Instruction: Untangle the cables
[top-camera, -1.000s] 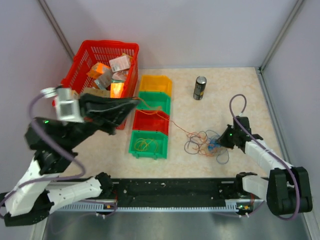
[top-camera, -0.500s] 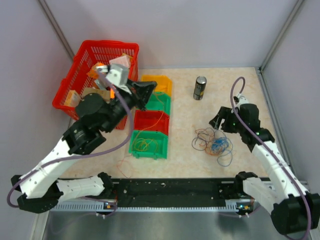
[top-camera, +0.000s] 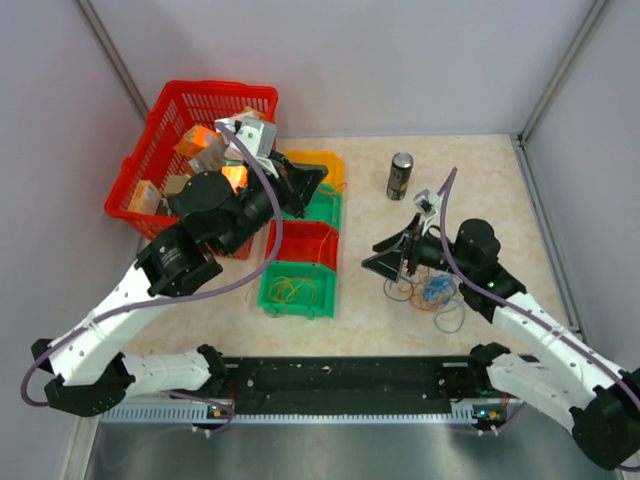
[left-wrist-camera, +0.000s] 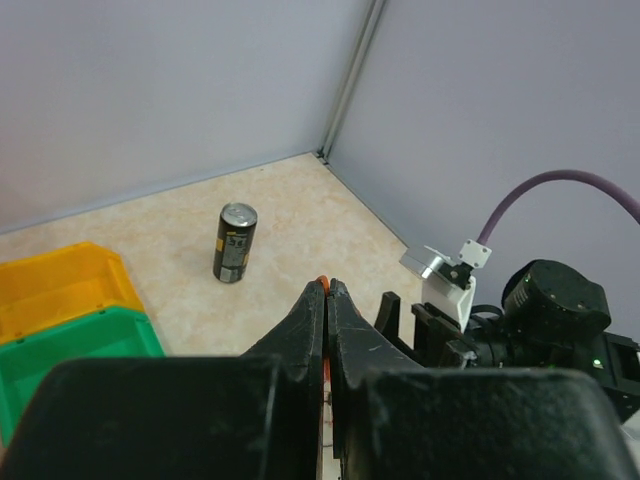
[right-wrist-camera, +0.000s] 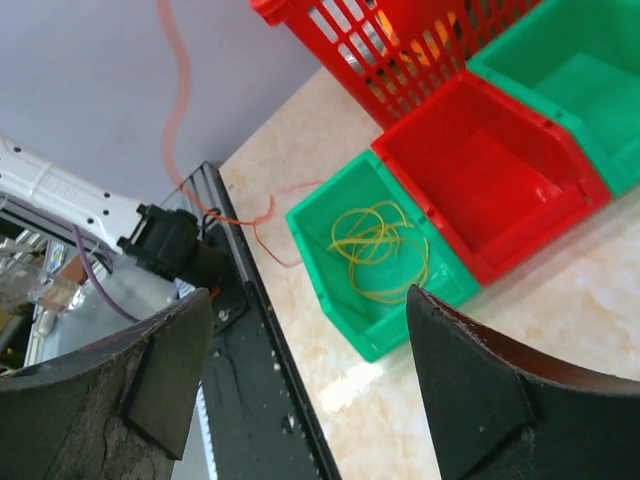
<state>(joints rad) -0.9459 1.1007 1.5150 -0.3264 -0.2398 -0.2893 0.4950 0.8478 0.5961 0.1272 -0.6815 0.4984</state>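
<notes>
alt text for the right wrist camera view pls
The right gripper is open, its two dark fingers framing a green bin that holds a loose yellow cable. Beyond sit an empty red bin, a second green bin and a red basket; a thin orange cable trails across the table.

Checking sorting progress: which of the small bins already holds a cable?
The green bin nearest the arm bases, at the row's end: a coiled yellow cable lies inside. The red bin beside it has none.

Tabletop (top-camera: 365, 192) lies bare between bins (top-camera: 310, 245), can (top-camera: 400, 176) and cables (top-camera: 437, 290).
</notes>
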